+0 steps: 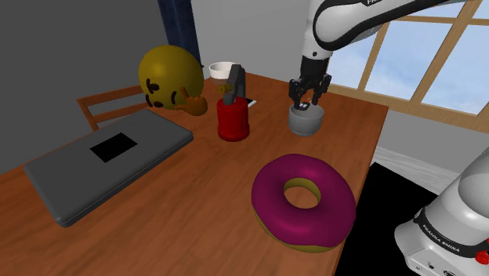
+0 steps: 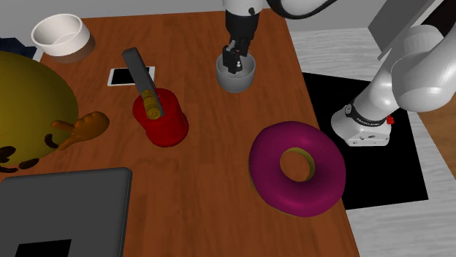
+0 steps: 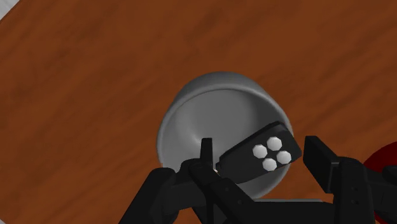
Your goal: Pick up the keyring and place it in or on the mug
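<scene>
A grey mug (image 1: 306, 122) (image 2: 236, 80) (image 3: 210, 108) stands upright on the wooden table, near its far right edge in the shoulder view. The keyring, a black fob with white buttons (image 3: 262, 156) (image 2: 234, 64), is held tilted between my gripper's fingers, over the mug. My gripper (image 1: 308, 98) (image 2: 235, 58) (image 3: 262, 153) hangs right over the mug's mouth. Its fingers stand apart on either side of the fob. The gripper is partly closed and the fob is clasped.
A red canister with a black lever (image 1: 232, 118) (image 2: 161, 117) stands left of the mug. A big purple donut (image 1: 303, 200) (image 2: 297, 168) lies nearer the stand. A grey laptop (image 1: 110, 161), a yellow round toy (image 1: 168, 78), a white bowl (image 2: 60, 34) and a phone (image 2: 130, 76) share the table.
</scene>
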